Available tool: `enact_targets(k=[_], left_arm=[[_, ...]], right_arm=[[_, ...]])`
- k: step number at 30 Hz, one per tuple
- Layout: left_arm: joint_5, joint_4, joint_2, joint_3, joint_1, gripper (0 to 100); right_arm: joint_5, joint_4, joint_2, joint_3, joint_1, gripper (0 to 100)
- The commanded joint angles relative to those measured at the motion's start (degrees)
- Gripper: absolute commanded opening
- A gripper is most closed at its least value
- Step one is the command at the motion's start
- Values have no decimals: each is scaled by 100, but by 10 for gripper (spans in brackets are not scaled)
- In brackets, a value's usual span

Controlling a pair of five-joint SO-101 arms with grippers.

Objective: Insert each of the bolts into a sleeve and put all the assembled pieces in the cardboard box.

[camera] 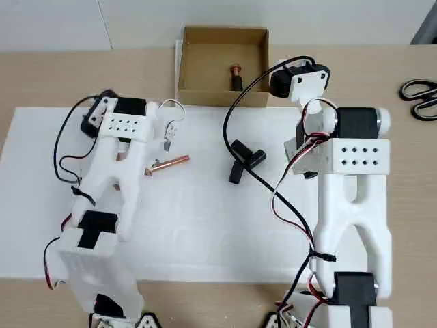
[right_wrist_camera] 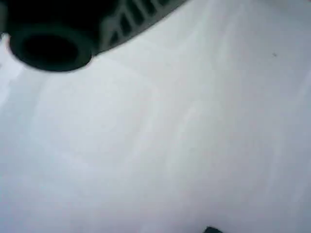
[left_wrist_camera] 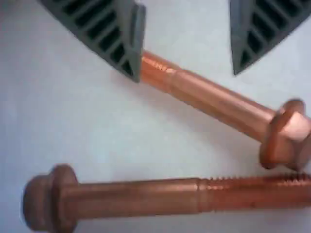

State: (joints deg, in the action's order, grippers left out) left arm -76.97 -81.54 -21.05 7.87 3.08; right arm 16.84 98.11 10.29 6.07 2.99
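The left gripper point(left_wrist_camera: 186, 73) hung low over the white sheet point(left_wrist_camera: 73, 121), its dark, ribbed, wedge-shaped jaws spread open and gripping nothing. One jaw tip stood against the threaded end of a smooth copper bolt point(left_wrist_camera: 218, 102) with a flanged hex head. A second bolt point(left_wrist_camera: 136, 196), equally coppery, lay just beside it on the sheet, pointing the opposite way. In the high view an outer bolt point(camera: 167, 165) lay on the sheet beside the left arm, and two black tubular sleeves point(camera: 246, 159) lay touching near the sheet's middle. The cardboard box point(camera: 188, 65) sat at the sheet's far edge with an assembled piece point(camera: 235, 75) inside. Of the right gripper point(camera: 300, 156) it could not be told whether the jaws were open or closed; the round mouth of a third sleeve point(right_wrist_camera: 46, 48) showed close by it. Scissors point(camera: 420, 97) lay on the wooden tabletop point(camera: 41, 75).
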Motion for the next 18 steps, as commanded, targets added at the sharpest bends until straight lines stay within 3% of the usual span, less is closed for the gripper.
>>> enact_targets(k=[1,18], left_arm=[[-484,79,-105,31,-9,115],[-1002,229,-888,40,-26,118]], right_arm=[[-53,40,277,264,-31,48],[-53,40,277,246,-31,48]])
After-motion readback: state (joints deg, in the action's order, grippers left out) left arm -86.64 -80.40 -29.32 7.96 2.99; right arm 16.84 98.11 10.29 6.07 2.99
